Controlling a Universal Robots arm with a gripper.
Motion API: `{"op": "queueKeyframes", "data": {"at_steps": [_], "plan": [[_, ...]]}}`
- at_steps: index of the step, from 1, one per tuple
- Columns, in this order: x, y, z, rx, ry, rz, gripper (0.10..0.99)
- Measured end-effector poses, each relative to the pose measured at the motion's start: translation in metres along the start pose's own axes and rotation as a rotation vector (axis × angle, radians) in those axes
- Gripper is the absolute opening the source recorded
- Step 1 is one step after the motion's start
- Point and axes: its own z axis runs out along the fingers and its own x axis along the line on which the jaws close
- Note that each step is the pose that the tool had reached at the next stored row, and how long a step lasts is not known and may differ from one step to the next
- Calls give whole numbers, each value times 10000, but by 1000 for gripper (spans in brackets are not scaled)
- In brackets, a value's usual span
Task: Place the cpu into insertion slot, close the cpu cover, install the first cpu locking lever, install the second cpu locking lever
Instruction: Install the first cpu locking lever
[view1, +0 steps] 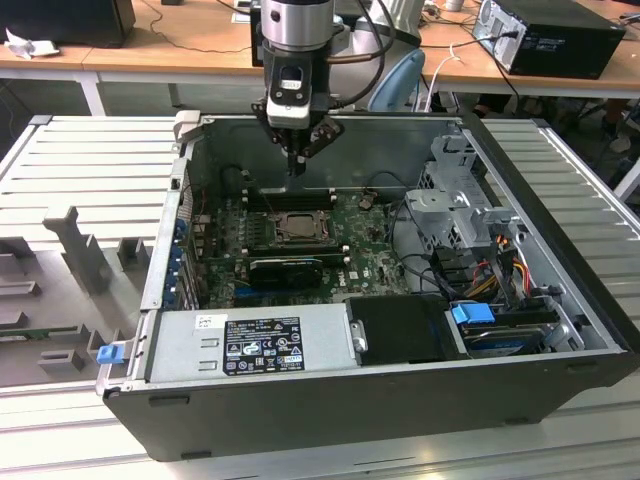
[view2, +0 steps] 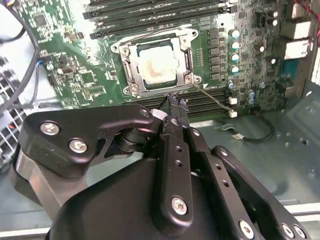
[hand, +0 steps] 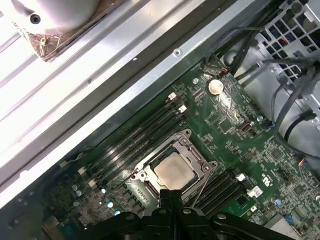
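Green circuit board (view2: 75, 80), pale square cpu (view2: 156, 65) framed by grey cpu cover (view2: 130, 72)

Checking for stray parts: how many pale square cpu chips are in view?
1. The pale silvery square cpu lies framed by the silver-grey metal cpu cover on the green circuit board, near the gripper; its body may hide others.

The cpu (hand: 173, 170) is showing a matt, pale metal face; the cover (view2: 129, 70) is gleaming steel; the gripper (view2: 172, 100) is looking matt black, possibly anodised metal; the board (view2: 75, 80) is shining green.
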Motion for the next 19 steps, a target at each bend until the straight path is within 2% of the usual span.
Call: {"op": "queueKeyframes", "data": {"at_steps": [10,19], "plan": [[0,-1,32,-25,39,-1715,106],[1,-1,57,-59,92,-3964,106]]}}
